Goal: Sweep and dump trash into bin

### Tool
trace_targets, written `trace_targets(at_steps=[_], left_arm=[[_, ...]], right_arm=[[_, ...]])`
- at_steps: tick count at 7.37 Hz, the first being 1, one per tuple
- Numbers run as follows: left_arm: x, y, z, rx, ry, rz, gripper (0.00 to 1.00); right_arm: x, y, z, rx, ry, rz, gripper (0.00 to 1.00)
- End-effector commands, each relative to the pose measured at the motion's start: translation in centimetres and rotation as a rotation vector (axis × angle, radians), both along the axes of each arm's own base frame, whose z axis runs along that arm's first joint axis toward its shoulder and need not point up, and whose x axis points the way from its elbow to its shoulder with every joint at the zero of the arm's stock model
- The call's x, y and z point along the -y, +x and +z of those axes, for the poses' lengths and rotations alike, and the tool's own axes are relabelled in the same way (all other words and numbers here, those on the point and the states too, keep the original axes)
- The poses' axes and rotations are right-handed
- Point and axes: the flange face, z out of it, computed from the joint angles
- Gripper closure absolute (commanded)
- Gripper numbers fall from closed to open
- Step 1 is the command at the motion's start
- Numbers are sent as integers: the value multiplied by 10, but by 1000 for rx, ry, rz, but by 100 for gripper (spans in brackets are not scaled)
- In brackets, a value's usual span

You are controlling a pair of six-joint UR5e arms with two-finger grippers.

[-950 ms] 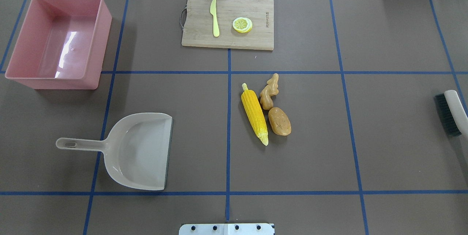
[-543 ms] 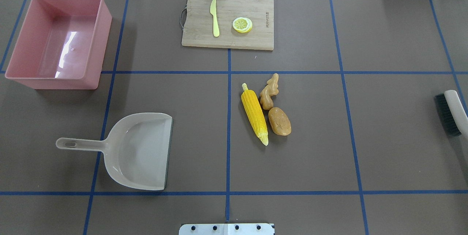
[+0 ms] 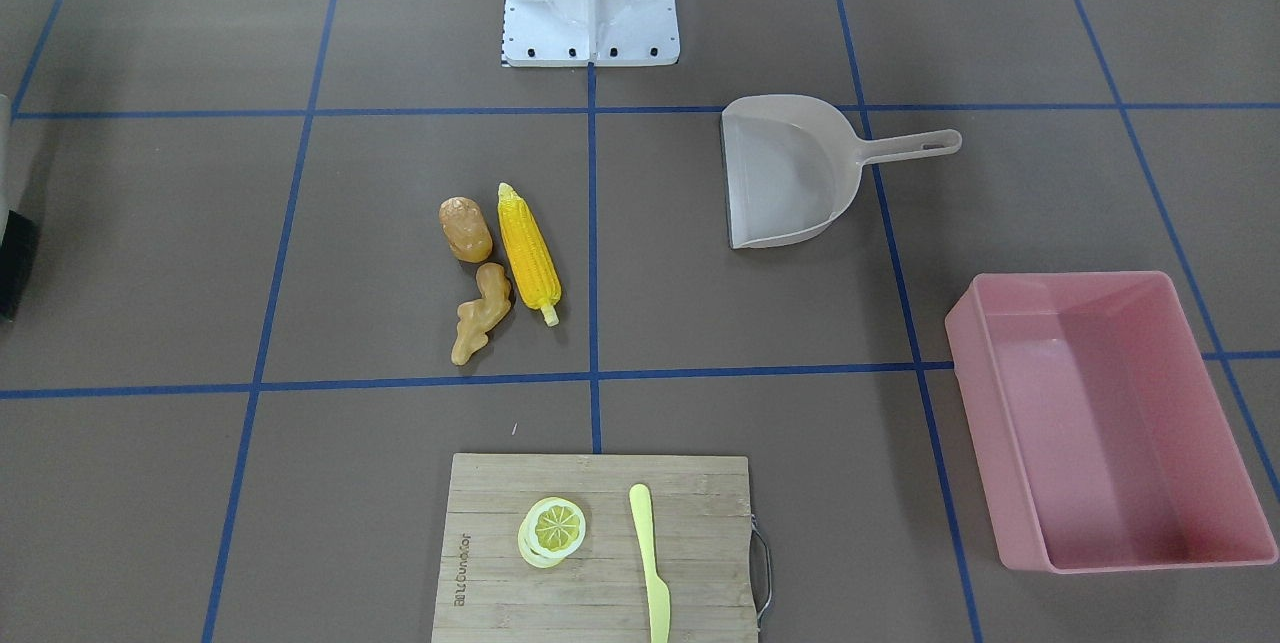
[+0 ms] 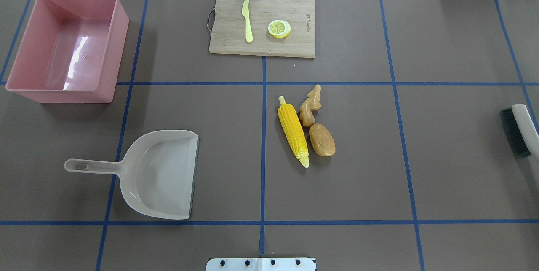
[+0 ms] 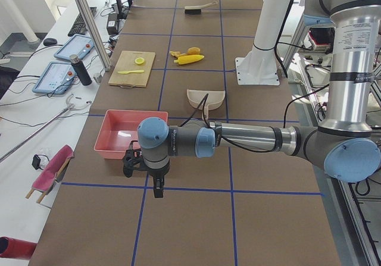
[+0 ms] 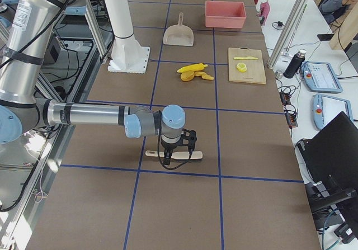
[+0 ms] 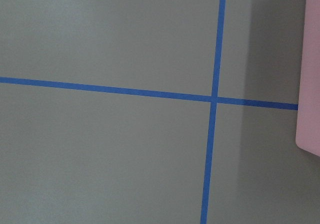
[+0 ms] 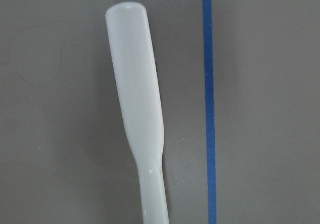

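The yellow corn cob, the ginger root and the potato lie together just right of the table's middle. The pink bin stands empty at the far left. The beige dustpan lies near left, its mouth facing the trash. The brush lies at the right edge. My left gripper hangs over bare table beside the bin; I cannot tell if it is open. My right gripper is low over the brush handle; I cannot tell if it is open.
A wooden cutting board at the far middle holds a pale yellow knife and a lemon slice. The robot's white base stands at the near middle edge. Blue tape lines cross the brown table.
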Motion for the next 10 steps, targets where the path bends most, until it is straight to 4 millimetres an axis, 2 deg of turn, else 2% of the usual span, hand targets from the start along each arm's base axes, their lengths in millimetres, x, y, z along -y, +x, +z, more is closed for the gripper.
trace_targets(at_steps=[1,2,3,4,5,6,7,8,9,10], left_arm=[[0,0,-7,2,14,0,2],[-1,-1,-16,-1,23,-1,2],[-12,1,-5,-17,11,4,2],[-7,4,-21,-54,43,9,2],[-9,4,-40,-48,81,10,2],[-12,4,-76,-42,146,12,2],[-13,12,-103,-41,188,30,2],[-12,40,-132,-45,223,88,2],[-21,83,-169,-34,272,180,2],[-26,124,-194,2,282,269,2]], right_arm=[[-17,-46,9,-32,-70,-93,0],[-22,-72,21,-74,-95,-150,0],[-22,-72,23,-71,-95,-150,0],[-22,-72,24,-75,-101,-150,0],[-23,-72,28,-78,-108,-150,1],[-23,-72,32,-84,-114,-150,7],[-23,-71,33,-87,-114,-149,17],[-22,-72,34,-89,-113,-149,21],[-22,-72,33,-88,-112,-149,23],[-21,-72,33,-88,-112,-149,35]])
